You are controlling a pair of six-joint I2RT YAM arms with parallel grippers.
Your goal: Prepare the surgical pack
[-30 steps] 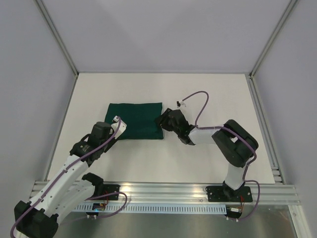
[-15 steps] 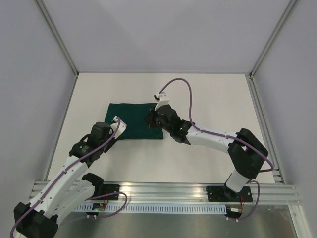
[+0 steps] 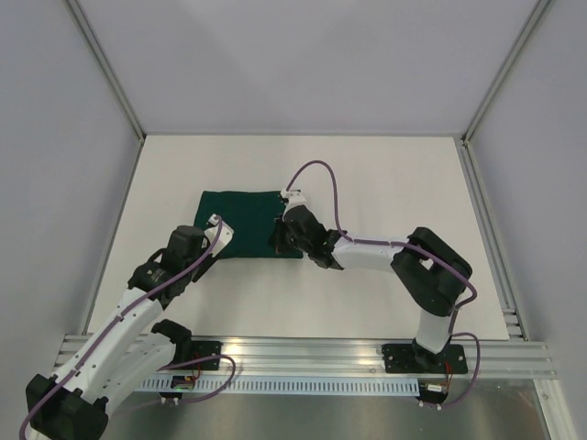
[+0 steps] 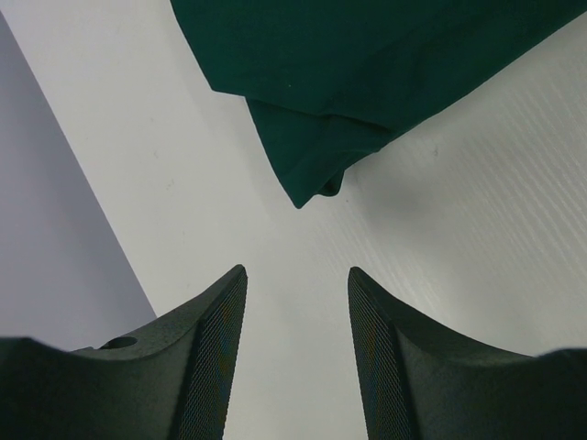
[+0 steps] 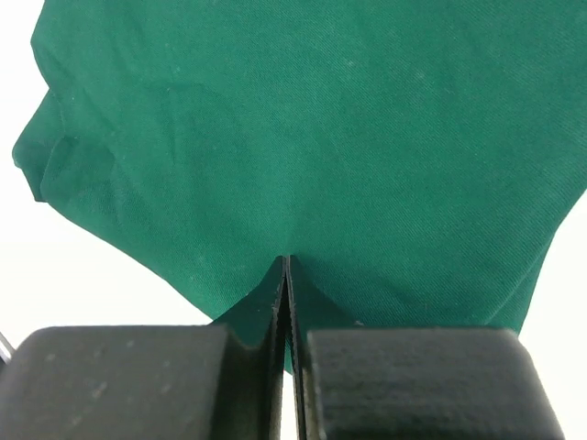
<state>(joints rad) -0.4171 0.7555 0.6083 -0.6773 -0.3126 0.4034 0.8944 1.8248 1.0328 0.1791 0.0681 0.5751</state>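
Right gripper [image 5: 285, 268] hovers, shut and empty, over the cloth [image 3: 240, 223] at its right end (long axis along the table's [image 3: 394, 179] near edge); left gripper [image 4: 298, 357], fingers apart, hovers off its near-left corner.

One green cloth [image 3: 246, 220], one table [image 3: 385, 174], two hands: left hand [image 4: 296, 275], right hand [image 5: 285, 263].
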